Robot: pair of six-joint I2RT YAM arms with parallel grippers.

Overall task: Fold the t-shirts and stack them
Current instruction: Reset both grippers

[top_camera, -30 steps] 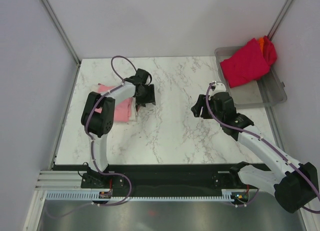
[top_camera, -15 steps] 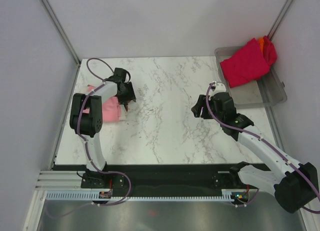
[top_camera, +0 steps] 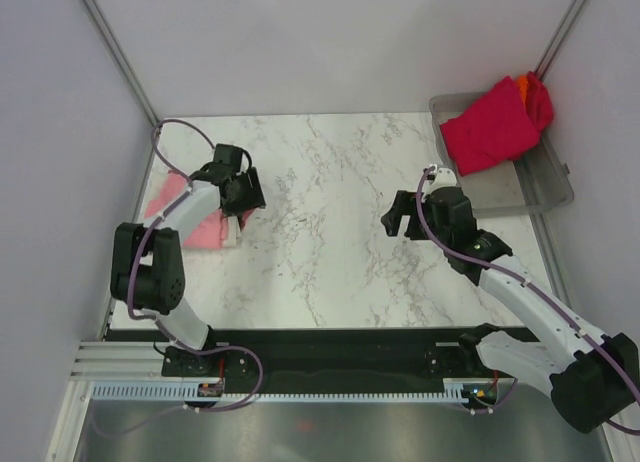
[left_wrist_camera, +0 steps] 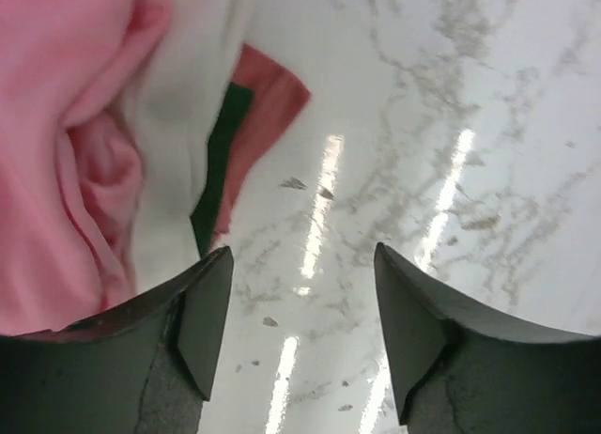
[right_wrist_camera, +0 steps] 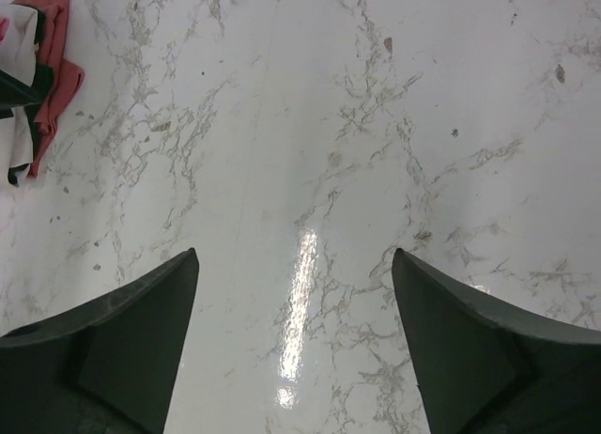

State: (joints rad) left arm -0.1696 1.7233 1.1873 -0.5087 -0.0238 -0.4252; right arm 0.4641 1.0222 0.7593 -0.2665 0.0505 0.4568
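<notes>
On the left side of the marble-patterned table (top_camera: 330, 262) lies a small pile of folded t-shirts, close to the left edge. In the left wrist view its layers show: a light pink t-shirt (left_wrist_camera: 75, 124) bunched on top, a cream-white t-shirt (left_wrist_camera: 188, 105) under it, and a corner of a dark red t-shirt (left_wrist_camera: 268, 105) poking out to the right onto the table. A dark green strip (left_wrist_camera: 221, 162) sits between the cream and red layers; it may be a label, but nothing on it can be read. The left gripper (top_camera: 240, 195) hangs at the right edge of this pile with its jaws parted. Only bare marble shows between them in the wrist view (left_wrist_camera: 300, 257), so it grips nothing, and whether its left finger touches the cloth cannot be told. The right gripper (top_camera: 395, 218) is over the middle right of the table, well apart from the pile. Its jaws are spread wide with nothing in them (right_wrist_camera: 291, 255), and the pile's corner sits far off at the upper left of its wrist view. At the far right corner a grey translucent tray (top_camera: 545, 187) holds a loosely heaped crimson t-shirt (top_camera: 490, 127). An orange t-shirt (top_camera: 540, 97) peeks out behind it at the far end.
</notes>
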